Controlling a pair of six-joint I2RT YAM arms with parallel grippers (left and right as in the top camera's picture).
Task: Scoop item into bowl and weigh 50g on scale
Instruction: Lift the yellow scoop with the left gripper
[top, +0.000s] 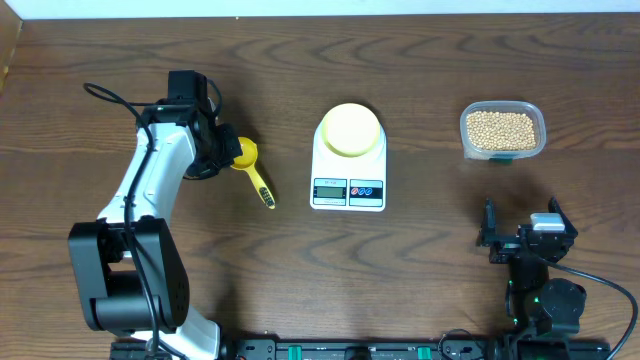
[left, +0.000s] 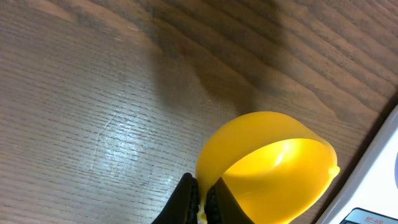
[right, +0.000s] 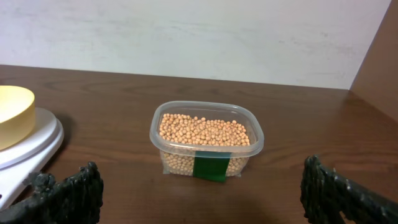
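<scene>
1. The left claw (left: 201, 198) is clenched on the wall of the yellow scoop (left: 273, 168). Its two black fingertips (left: 186, 196) are pinched close, with a sliver of yellow between them.
2. The scoop's cup shows nothing inside, and the overhead view has its handle pointing away from the claw, toward the robot's base.
3. The bowl (top: 350, 128) sits on the scale (top: 348, 192), to the right of the left claw and apart from it. Bare table (top: 420, 280) lies between them.
4. The beans (right: 204, 129) fill a clear tub (right: 177, 158) marked with a green label (right: 210, 168). It stands straight ahead of the right claw (right: 199, 199) and well apart from the left one.
5. The right claw is released, fingers spread wide and holding nothing.
6. Nothing stands between the right claw and the tub. The scale lies off to its left.
</scene>
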